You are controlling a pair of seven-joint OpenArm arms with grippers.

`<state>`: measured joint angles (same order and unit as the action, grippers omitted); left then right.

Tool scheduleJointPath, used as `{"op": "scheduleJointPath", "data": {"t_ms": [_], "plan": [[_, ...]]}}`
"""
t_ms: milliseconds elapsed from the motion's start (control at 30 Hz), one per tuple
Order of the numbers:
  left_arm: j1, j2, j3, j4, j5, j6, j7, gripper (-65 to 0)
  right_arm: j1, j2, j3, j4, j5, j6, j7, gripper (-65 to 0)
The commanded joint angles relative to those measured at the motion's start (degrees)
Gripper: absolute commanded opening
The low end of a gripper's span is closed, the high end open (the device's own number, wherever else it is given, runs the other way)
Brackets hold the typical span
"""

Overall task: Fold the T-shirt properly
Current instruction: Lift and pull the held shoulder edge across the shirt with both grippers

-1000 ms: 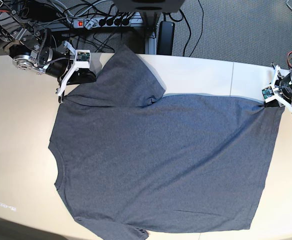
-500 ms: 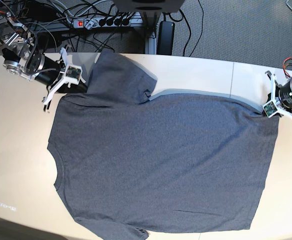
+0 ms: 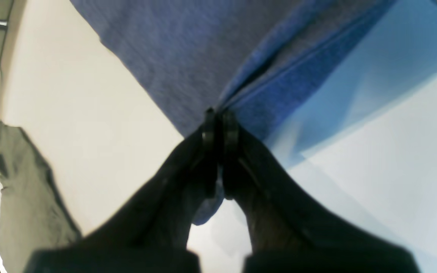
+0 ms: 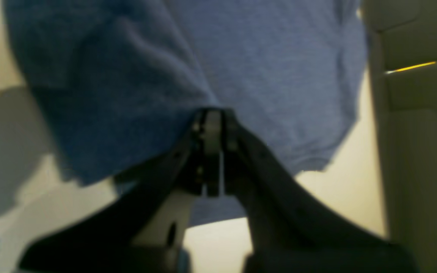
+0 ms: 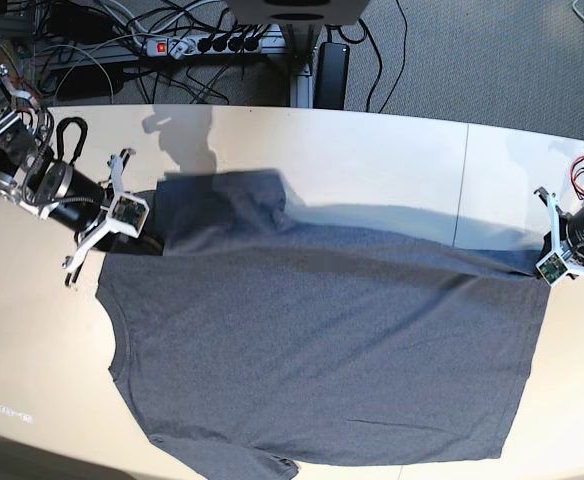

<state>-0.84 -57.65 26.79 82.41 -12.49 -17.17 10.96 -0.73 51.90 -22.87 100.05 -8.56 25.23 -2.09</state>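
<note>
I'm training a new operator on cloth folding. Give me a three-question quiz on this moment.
1. True or false: the left claw is shut on the T-shirt.
2. Where does the right claw grip? A) collar B) far edge by the sleeve C) near hem
3. Fill in: the table strip beyond the lifted far edge is ____.

Key: 1 true; 2 B; 3 bare.

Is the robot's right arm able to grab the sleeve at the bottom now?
Probably not yet. The right gripper is shut on the T-shirt at its far edge, so it is busy. The bottom sleeve lies bare, with nothing covering it.
</note>
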Motion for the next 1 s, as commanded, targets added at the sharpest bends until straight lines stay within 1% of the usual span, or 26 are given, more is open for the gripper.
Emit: {"op": "scheduleJointPath", "data": {"t_ms": [0, 133, 267, 467, 600, 667, 800, 867, 967], "plan": [[-1.1, -1.4, -0.7, 0.3, -0.1, 0.0, -0.3, -65.0, 2.0, 1.1, 0.7, 0.3, 1.0, 3.8, 0.5, -65.0], [-1.1, -1.4, -0.7, 0.2, -0.1, 0.0, -0.2, -65.0, 5.2, 0.7, 0.7, -1.9, 2.4, 3.8, 0.5, -65.0], [-1.2, -1.4, -0.7, 0.0, -0.1, 0.0, -0.2, -65.0, 7.9, -0.4, 0.6, -4.1, 3.5, 5.2, 0.5, -65.0], [-1.3, -1.4, -0.7, -0.1, 0.4, 0.0, -0.5, -65.0, 10.3, -2.3, 0.6, -8.0, 3.7, 5.3, 0.5, -65.0], [-1.4, -1.4, -0.7, -1.2, 1.7, 0.0, -2.2, -65.0, 10.8, -2.6, 0.6, -9.2, 3.7, 5.6, 0.5, -65.0], [-2.3, -1.0, -0.7, -3.0, 2.1, 0.0, -3.1, -65.0, 10.7, -2.6, 0.6, -9.5, 3.7, 5.6, 0.5, -65.0], [-6.3, 0.5, -0.7, -7.3, 2.0, -0.1, -3.1, -65.0, 10.8, -2.8, 0.6, -9.6, 3.6, 5.6, 0.5, -65.0], [-7.8, 1.2, -0.6, -8.8, 1.1, -0.7, -3.0, -65.0, 10.7, -3.2, 0.6, -9.7, 3.6, 5.7, 0.5, -65.0], [-8.7, 1.9, -0.5, -10.0, 0.6, -3.1, -3.0, -65.0, 10.8, -3.5, 0.6, -9.8, 3.6, 5.7, 0.5, -65.0]]}}
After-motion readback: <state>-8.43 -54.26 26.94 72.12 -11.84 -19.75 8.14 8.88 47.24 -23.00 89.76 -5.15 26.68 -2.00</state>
